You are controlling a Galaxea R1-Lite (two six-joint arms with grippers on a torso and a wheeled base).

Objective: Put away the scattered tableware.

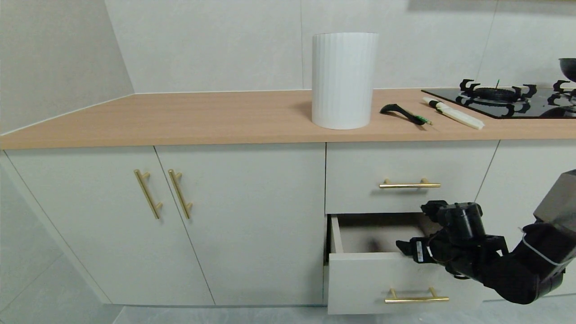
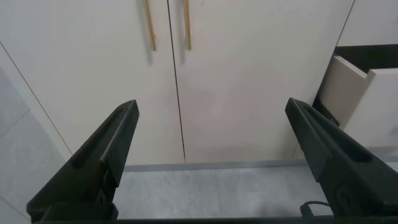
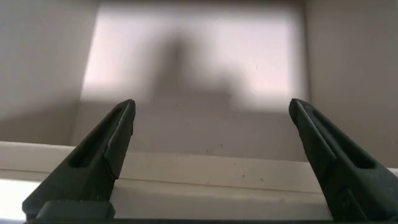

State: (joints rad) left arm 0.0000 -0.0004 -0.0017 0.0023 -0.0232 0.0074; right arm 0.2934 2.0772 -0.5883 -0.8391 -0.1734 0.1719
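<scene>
On the wooden counter [image 1: 202, 119] lie a black-handled utensil with a green tip [image 1: 405, 113] and a long white utensil [image 1: 453, 113], both just right of a tall white ribbed holder [image 1: 344, 81]. Below them the lower drawer [image 1: 373, 270] is pulled out; its inside [image 3: 199, 74] looks bare. My right gripper [image 1: 418, 228] hangs open over the drawer's right part, its fingers [image 3: 102, 155] pointing into the drawer with nothing between them. My left gripper [image 2: 210, 109] is open and low, facing the double cabinet doors [image 2: 180, 81], with the open drawer [image 2: 354, 81] off to one side.
A black gas hob [image 1: 508, 101] with pan supports takes up the counter's right end. The upper drawer [image 1: 409, 175] is closed, with a gold handle. Two cabinet doors with gold handles [image 1: 162, 193] stand to the left. Grey floor tiles [image 2: 205, 190] lie below.
</scene>
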